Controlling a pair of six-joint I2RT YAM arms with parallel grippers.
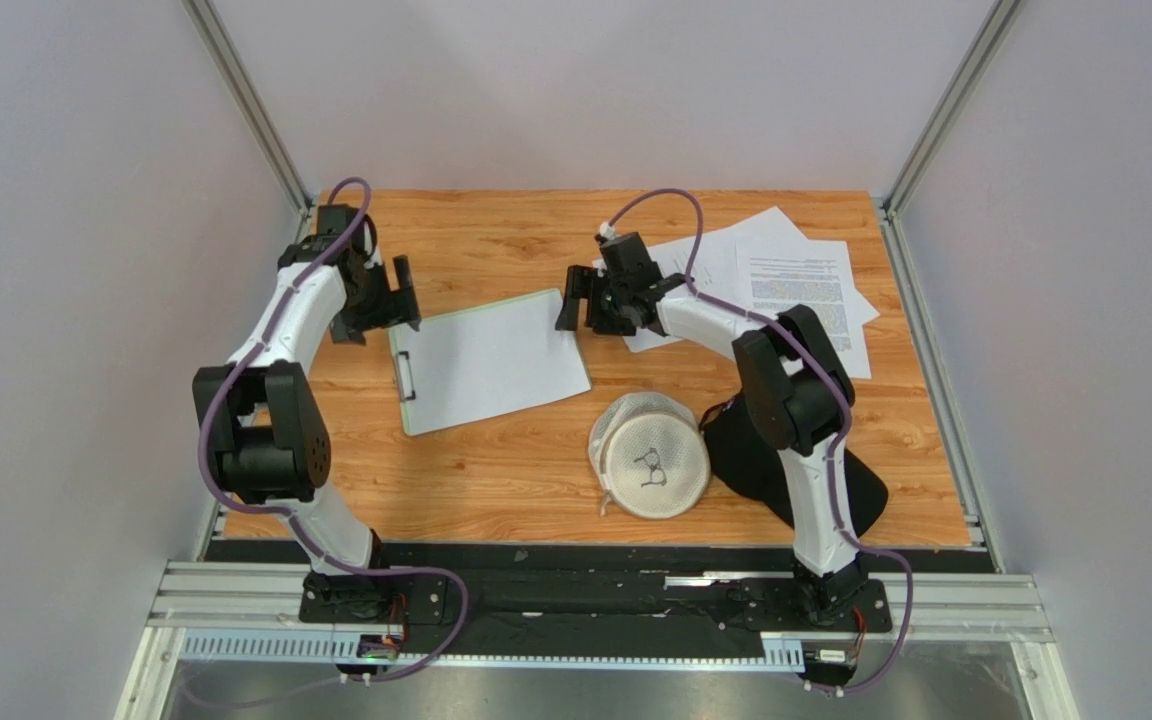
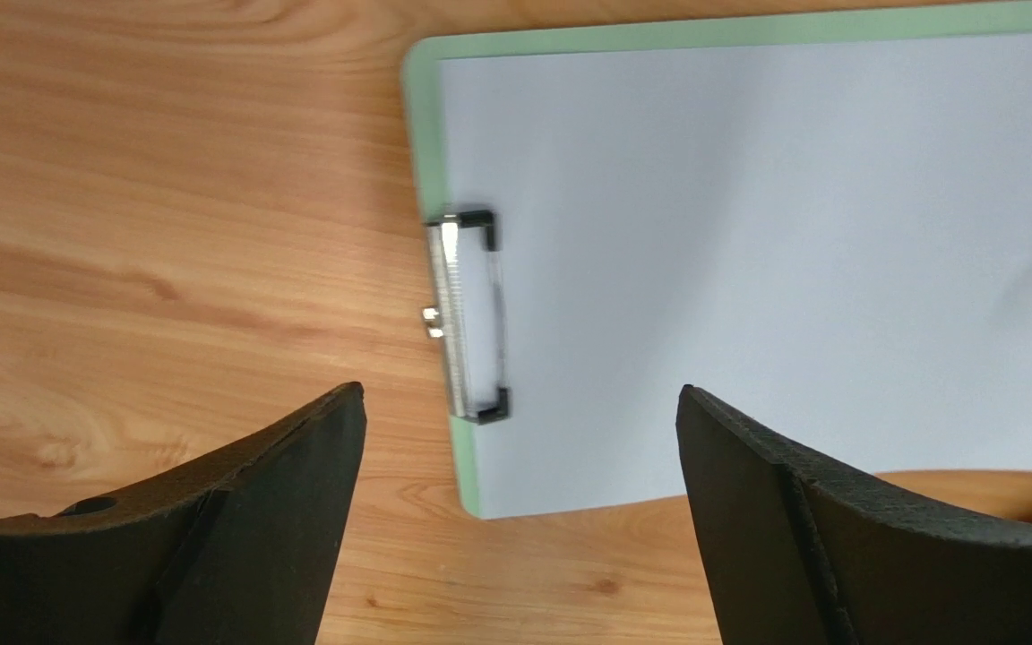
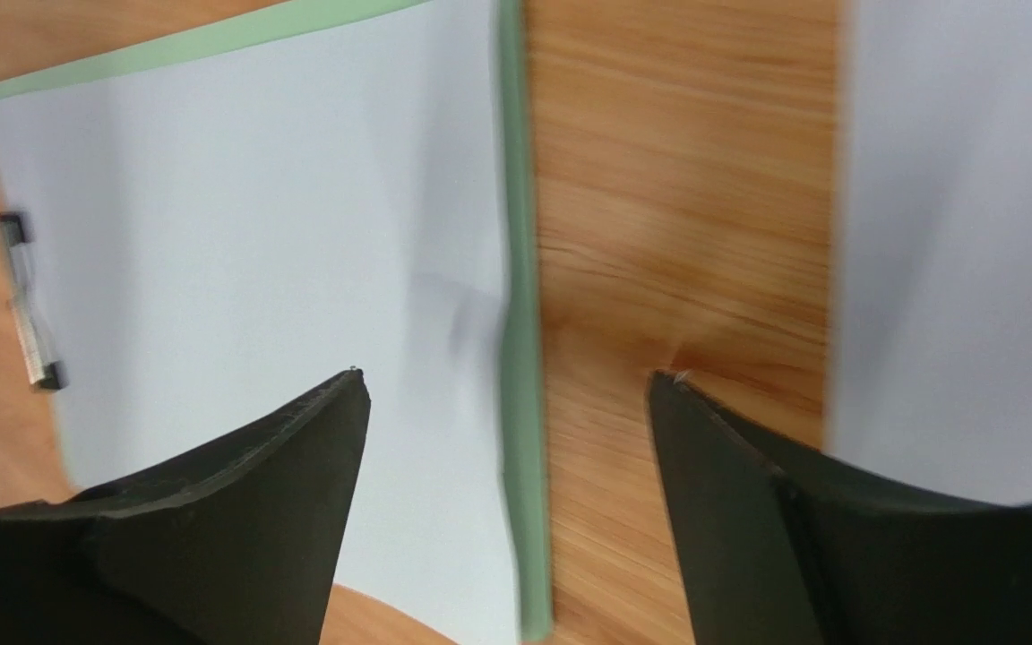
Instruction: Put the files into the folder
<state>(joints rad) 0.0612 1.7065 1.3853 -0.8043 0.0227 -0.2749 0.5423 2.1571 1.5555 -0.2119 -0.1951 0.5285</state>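
The wooden bench (image 1: 537,495) filled the frame. At its centre lay the green folder (image 3: 524,336), covered by a white sheet (image 1: 500,357). The other files (image 1: 800,285) were fanned at upper right. The left end effector (image 1: 391,297) and right end effector (image 1: 579,305) stood spread, holding nothing, at the folder's opposite short edges. The metal clip (image 2: 461,316) lay over the sheet's left edge.

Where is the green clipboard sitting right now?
Overhead view: the green clipboard lies mid-table, left of centre, between the left gripper and right gripper, just beyond the white mesh pouch.
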